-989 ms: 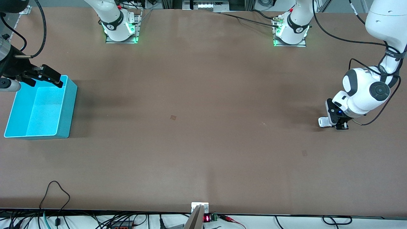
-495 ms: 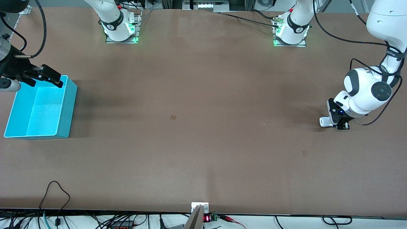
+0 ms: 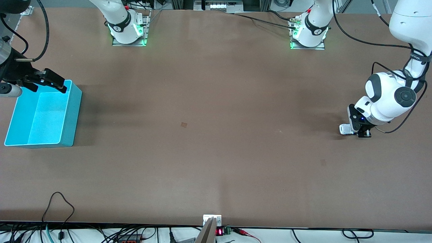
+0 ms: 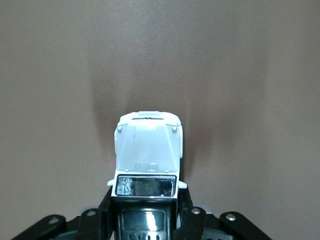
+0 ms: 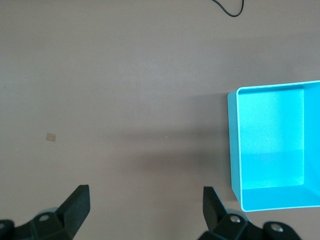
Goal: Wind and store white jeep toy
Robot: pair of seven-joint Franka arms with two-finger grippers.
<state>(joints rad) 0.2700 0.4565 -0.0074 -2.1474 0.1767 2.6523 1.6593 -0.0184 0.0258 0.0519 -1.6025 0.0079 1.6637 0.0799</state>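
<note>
The white jeep toy sits low at the table surface near the left arm's end. My left gripper is shut on its rear part. In the left wrist view the jeep points away from the camera, its white hood and windshield showing, and the left gripper has its black fingers against both sides of the dark roof. My right gripper is open and empty, hovering over the corner of the turquoise bin. In the right wrist view the right gripper stands wide open beside the empty bin.
The bin stands at the right arm's end of the table. A small square mark lies mid-table. Cables and a small display run along the table edge nearest the front camera.
The left gripper with the jeep has shifted slightly toward the left arm's end of the table. The right arm has not moved.
</note>
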